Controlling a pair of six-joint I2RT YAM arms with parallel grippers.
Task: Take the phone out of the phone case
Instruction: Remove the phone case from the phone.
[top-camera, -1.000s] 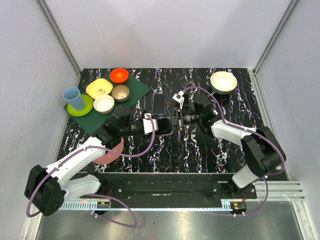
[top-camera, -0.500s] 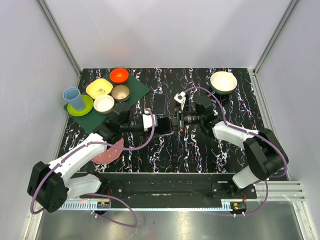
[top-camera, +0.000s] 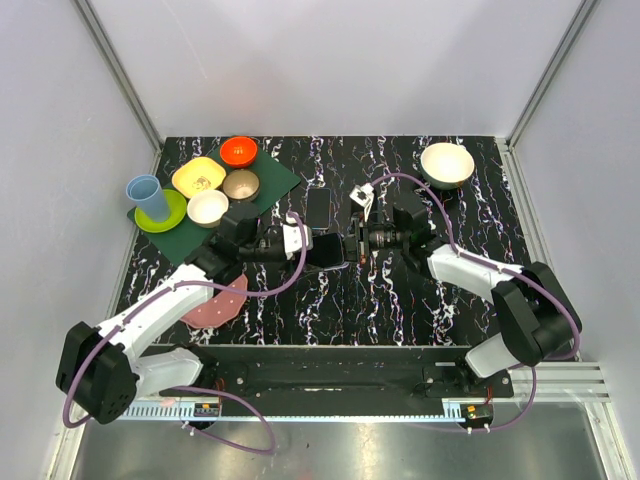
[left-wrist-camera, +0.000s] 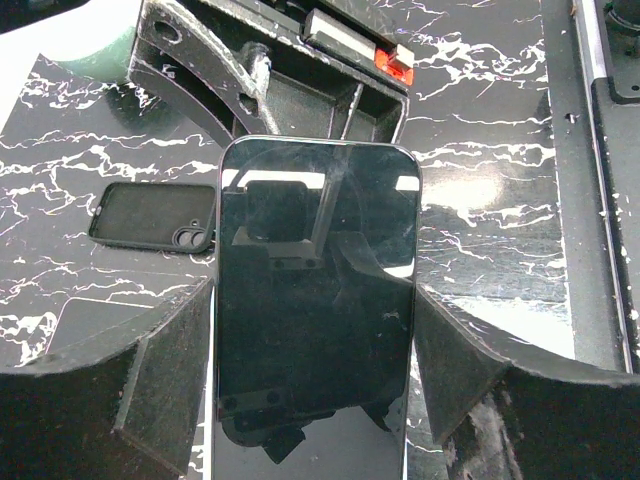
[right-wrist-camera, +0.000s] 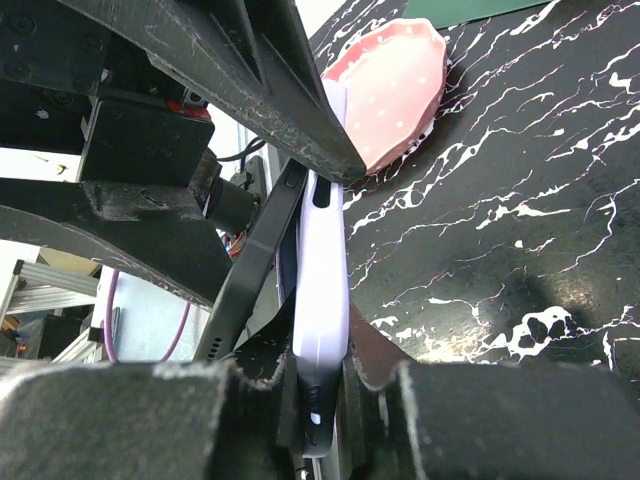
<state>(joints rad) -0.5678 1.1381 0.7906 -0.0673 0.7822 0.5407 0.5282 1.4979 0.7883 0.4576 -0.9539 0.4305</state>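
Note:
My two grippers meet at the table's middle. The left gripper (top-camera: 322, 248) (left-wrist-camera: 315, 365) has its fingers (left-wrist-camera: 160, 370) against both long sides of the dark-screened phone (left-wrist-camera: 315, 290). In the right wrist view the phone's dark edge (right-wrist-camera: 245, 270) tilts away from a pale lavender phone case (right-wrist-camera: 322, 280), and the right gripper (right-wrist-camera: 322, 365) (top-camera: 349, 244) is shut on that case's edge. A thin pale strip of case shows along the phone's left side in the left wrist view. A separate black phone case (top-camera: 319, 207) (left-wrist-camera: 150, 215) lies flat on the table just beyond.
A pink plate (top-camera: 222, 300) (right-wrist-camera: 395, 90) lies near the left arm. A green mat (top-camera: 275, 180) at the back left carries several bowls and a blue cup (top-camera: 147, 196) on a green saucer. A white bowl (top-camera: 446, 164) stands at the back right.
Both grippers, still joined on the phone and case, have turned slightly, staying in nearly the same place. Neither grip has changed.

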